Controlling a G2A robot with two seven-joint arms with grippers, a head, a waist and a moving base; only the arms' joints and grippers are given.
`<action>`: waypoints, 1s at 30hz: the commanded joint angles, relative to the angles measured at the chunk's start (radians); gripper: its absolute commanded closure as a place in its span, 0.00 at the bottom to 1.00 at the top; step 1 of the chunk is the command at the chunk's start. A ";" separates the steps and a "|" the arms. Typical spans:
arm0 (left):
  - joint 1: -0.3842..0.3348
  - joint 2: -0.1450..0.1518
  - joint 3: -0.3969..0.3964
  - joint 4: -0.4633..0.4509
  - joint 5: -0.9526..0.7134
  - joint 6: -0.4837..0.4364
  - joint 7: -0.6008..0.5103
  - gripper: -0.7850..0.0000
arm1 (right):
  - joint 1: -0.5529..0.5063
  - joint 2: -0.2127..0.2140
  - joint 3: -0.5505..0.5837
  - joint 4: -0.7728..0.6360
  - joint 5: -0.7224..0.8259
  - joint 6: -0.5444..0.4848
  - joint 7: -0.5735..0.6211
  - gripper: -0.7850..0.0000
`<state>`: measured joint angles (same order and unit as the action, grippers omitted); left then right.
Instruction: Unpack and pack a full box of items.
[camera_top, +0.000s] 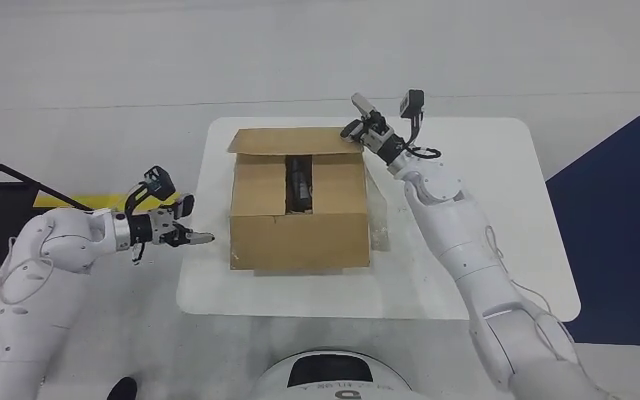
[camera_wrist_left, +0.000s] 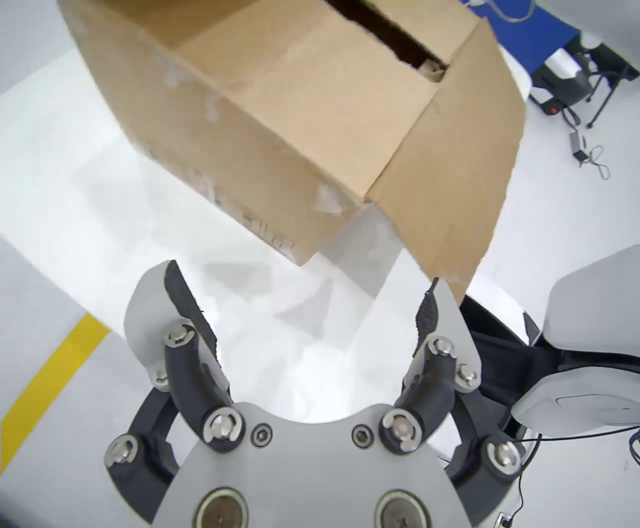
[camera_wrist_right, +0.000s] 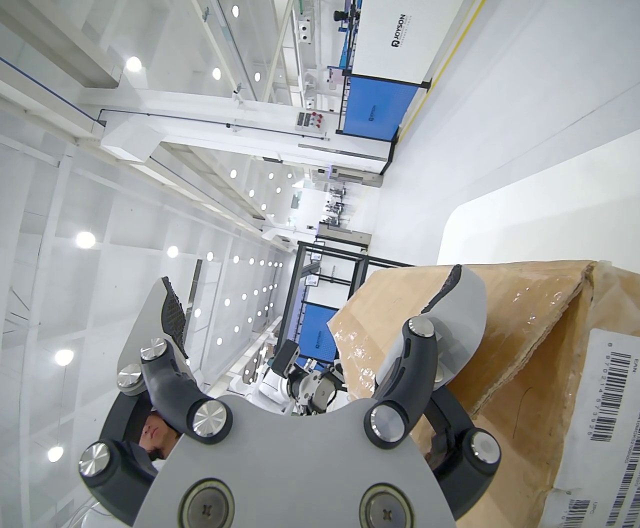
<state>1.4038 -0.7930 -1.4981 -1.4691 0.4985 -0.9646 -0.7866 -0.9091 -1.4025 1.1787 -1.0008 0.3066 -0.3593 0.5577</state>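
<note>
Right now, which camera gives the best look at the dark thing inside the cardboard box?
The top view: it looks straight down between the flaps onto the dark item. The left wrist view catches a dark sliver of the opening. The right wrist view faces the cardboard box's outer wall.

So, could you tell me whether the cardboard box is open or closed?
Partly open: the cardboard box has two flaps folded in, with a gap showing a dark item inside.
</note>
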 joint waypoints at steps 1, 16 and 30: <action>0.010 -0.002 0.015 -0.027 0.063 0.039 0.006 0.00 | 0.002 0.000 -0.001 0.002 -0.001 0.003 0.001 0.00; -0.040 -0.026 0.095 -0.014 0.028 0.091 0.224 0.00 | -0.034 0.009 0.026 -0.020 -0.011 -0.006 0.001 0.00; -0.213 -0.066 0.249 0.054 -0.059 0.305 0.193 0.00 | -0.058 0.016 0.054 -0.068 -0.005 -0.062 -0.014 0.00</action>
<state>1.2130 -0.8533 -1.2713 -1.4275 0.4435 -0.6685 -0.5947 -0.9599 -1.3877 1.2264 -1.0567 0.2976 -0.4046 0.5497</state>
